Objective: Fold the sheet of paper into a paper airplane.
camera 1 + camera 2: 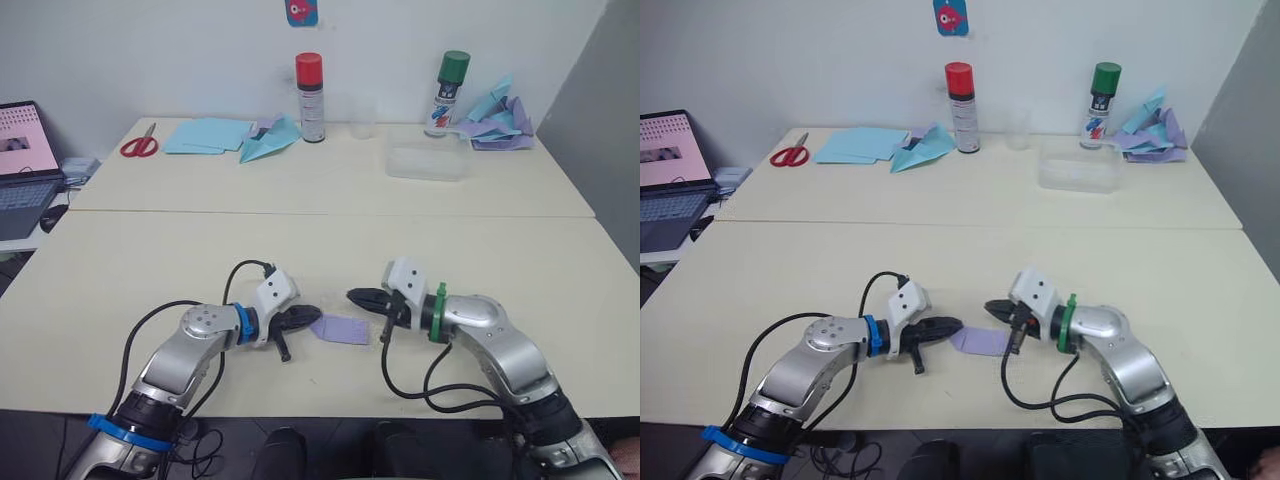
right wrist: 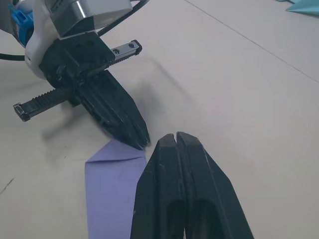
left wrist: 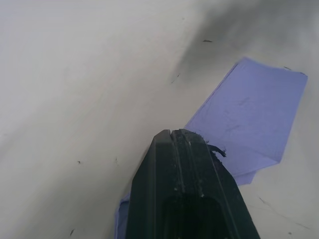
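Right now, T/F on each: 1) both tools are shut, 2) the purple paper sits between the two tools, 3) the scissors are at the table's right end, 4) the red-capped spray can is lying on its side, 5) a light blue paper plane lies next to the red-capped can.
1) True: the left tool and the right tool both have their fingers together.
2) True: the sheet of paper lies flat between their tips.
3) False: the red-handled scissors are at the far left.
4) False: the red-capped spray can stands upright.
5) True: the light blue paper plane lies just left of it.
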`<state>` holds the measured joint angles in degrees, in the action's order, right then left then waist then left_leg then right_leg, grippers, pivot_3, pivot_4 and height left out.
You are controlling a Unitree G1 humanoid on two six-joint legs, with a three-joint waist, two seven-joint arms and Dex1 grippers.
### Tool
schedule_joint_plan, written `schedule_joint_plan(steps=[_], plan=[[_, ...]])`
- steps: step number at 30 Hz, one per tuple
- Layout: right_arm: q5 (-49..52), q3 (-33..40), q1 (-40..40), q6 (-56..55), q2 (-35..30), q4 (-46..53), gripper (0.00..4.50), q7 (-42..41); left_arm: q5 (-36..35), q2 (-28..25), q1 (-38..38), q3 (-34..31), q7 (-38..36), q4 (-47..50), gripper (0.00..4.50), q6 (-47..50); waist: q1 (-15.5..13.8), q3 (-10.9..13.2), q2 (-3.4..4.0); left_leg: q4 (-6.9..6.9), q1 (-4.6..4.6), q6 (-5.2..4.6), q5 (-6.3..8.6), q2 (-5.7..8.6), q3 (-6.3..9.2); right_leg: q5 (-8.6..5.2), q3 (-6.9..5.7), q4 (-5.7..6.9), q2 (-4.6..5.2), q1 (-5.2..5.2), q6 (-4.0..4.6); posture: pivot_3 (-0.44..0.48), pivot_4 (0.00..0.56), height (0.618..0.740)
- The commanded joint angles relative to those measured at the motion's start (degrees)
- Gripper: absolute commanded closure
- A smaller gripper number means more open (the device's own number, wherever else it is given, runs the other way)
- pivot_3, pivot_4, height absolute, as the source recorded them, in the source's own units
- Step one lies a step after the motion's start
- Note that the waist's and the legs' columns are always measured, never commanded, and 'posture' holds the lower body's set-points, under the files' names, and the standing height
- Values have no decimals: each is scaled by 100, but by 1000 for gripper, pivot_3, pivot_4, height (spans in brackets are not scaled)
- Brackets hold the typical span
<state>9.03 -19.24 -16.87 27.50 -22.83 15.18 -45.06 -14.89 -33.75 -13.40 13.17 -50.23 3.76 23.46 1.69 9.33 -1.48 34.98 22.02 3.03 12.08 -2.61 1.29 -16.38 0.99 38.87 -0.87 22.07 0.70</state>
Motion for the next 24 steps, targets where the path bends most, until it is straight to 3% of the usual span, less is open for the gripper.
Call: schedule_joint_plan(steps=[1,5,11,15,24], plan=[[-200,-368,31,255,-116,-112,4480,-58,151,14,106,-29,91,-207,4500,97,-1,1,1,-1,4,0,0,0,-2,0,2,0,1,4,-1,0,150,740],[-455,-681,-26,309,-253,-368,4480,-91,-380,357,127,-383,74,194,4500,69,-2,12,-3,0,23,0,0,0,-1,3,0,1,1,20,-5,0,150,740],[-691,-799,-157,155,-324,-630,4480,-90,-342,605,193,-333,167,425,4500,11,-1,22,-19,-1,32,0,0,3,3,3,-8,-2,-8,24,-5,0,150,740],[-699,-789,-133,189,-361,-629,4480,-92,213,418,408,-207,429,95,4500,-56,0,23,-21,-1,31,0,0,3,3,3,-6,-2,-9,24,-5,0,150,740],[-630,-757,-77,293,-407,-497,4480,-134,484,-50,639,-616,817,-674,4500,-334,14,19,-18,-5,3,0,0,-1,2,1,-3,-1,-6,12,-2,0,150,740]])
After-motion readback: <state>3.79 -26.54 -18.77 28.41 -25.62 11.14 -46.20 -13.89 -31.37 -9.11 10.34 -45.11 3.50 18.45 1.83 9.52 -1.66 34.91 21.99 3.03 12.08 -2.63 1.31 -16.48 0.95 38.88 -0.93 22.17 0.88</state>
